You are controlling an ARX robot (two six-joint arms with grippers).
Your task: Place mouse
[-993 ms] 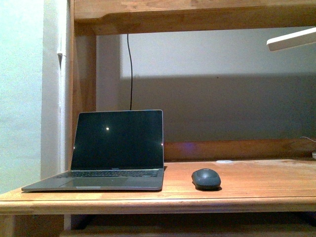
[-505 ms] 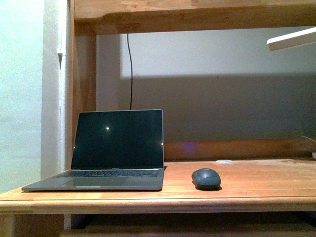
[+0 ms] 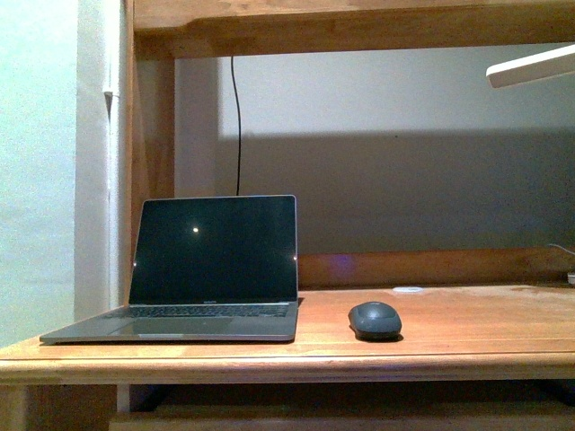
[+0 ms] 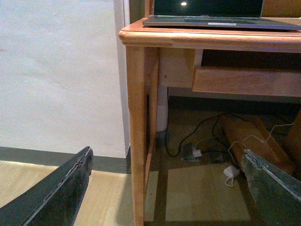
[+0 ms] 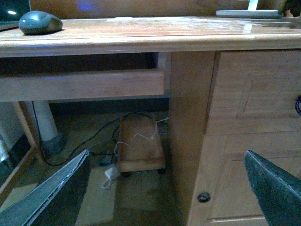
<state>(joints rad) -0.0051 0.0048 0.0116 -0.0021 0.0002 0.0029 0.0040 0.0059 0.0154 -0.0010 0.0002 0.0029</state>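
The dark grey mouse lies on the wooden desk, just right of the open laptop. It also shows in the right wrist view on the desk top. My left gripper is open and empty, low in front of the desk's left leg. My right gripper is open and empty, below desk height, facing the drawer cabinet. Neither gripper shows in the front view.
A small white disc lies behind the mouse. A lamp head hangs at upper right under a wooden shelf. Under the desk are cables, a white adapter and a small wheeled wooden stand.
The front view has shifted slightly; the desk, laptop and mouse sit a few pixels higher in the picture. The mouse has not moved on the desk.
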